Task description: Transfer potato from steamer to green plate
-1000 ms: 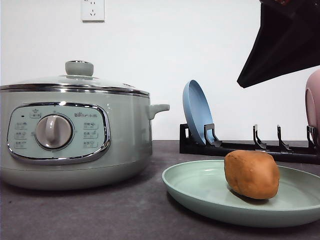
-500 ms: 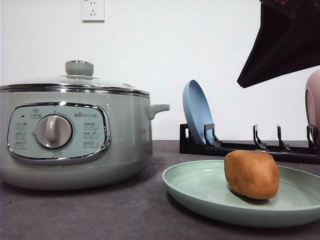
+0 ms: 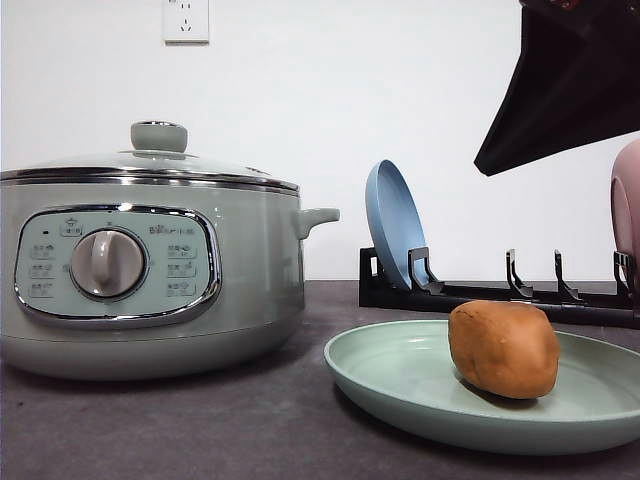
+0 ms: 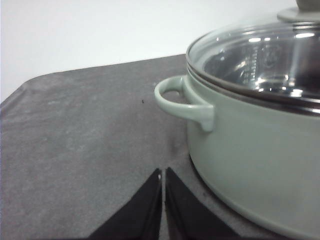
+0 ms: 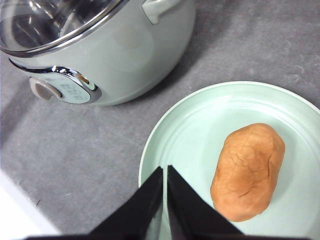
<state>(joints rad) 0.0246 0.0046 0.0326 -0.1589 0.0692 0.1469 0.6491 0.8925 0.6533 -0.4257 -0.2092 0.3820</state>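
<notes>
The potato (image 3: 503,349) lies free on the green plate (image 3: 400,375), so the transfer looks complete. The steamer (image 3: 150,260) stands beside the plate on the counter (image 3: 200,430), lid on. The right gripper (image 5: 164,176) hangs above the plate, jaws closed and empty; the left gripper (image 4: 163,178) rests closed by the steamer's handle, also empty.

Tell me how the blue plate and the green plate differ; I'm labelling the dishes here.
The blue plate stands on edge in the black rack; the green plate lies flat on the table. The blue plate is empty; the green plate carries the potato. Both are round and plain.
</notes>
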